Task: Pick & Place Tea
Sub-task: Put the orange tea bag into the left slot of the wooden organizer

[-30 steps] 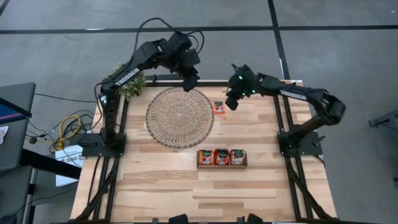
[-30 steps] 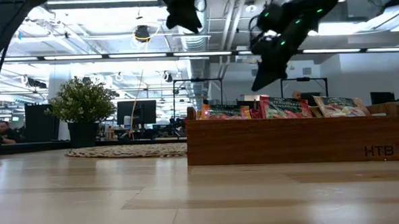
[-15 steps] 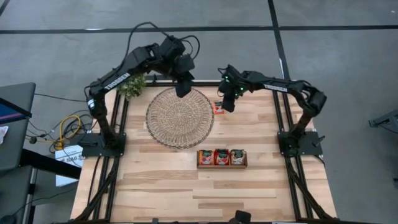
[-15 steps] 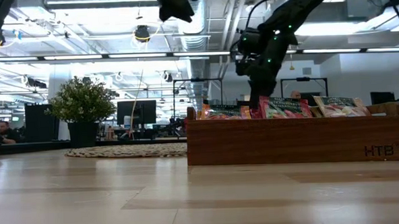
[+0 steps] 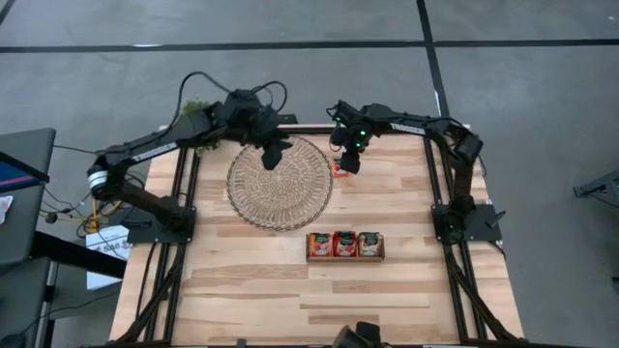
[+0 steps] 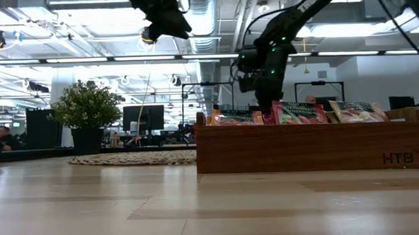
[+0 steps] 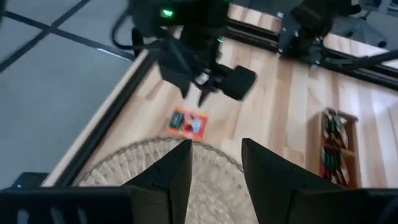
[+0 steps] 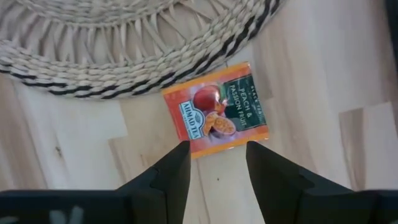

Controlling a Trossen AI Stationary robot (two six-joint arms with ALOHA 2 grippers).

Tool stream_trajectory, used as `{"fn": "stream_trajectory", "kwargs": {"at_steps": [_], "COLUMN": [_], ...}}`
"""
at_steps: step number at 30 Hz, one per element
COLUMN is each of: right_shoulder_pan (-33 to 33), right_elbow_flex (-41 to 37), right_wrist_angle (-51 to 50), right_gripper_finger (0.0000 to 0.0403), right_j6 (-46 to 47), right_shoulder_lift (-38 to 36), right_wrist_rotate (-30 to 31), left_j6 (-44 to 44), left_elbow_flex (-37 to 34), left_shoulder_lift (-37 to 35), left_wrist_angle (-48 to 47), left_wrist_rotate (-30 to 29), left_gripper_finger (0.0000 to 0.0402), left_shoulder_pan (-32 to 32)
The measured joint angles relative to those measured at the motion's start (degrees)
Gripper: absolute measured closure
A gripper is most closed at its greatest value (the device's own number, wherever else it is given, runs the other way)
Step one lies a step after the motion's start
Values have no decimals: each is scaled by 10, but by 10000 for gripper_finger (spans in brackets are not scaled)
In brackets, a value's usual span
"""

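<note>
At the near side of the pale plank table (image 5: 251,280), about five o'clock from the centre of the round woven straw mat (image 5: 280,183), stands the brown three-part wooden tray (image 5: 345,257), its compartments filled with upright red tea sachets (image 5: 344,243). Beyond it, at two o'clock just off the mat's rim, one flat orange-red tea sachet with a fruit picture (image 8: 216,109) lies on the bare wood, seemingly touching the mat's edge, though the wrist view is too close to be sure. The right gripper (image 8: 216,165) hangs directly over it, jaws parted and holding nothing. At the mat's far edge, near twelve o'clock, the left gripper (image 7: 216,163) hovers with jaws apart, empty. A small green potted plant (image 5: 197,108) sits at the far left corner.
</note>
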Motion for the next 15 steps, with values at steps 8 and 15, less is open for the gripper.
{"fn": "stream_trajectory", "kwargs": {"at_steps": [8,15], "right_shoulder_pan": [2,3], "right_elbow_flex": [124,178], "right_wrist_angle": [-73,-131], "right_gripper_finger": [251,260], "right_j6": [-6,-4], "right_shoulder_lift": [92,154], "right_wrist_rotate": [13,58], "left_j6": [-6,-3], "left_elbow_flex": [-79,-108], "left_shoulder_lift": [-63,-76], "left_wrist_angle": [21,18], "left_wrist_rotate": [-5,-15], "left_gripper_finger": [271,271], "left_shoulder_pan": [-11,-11]}}
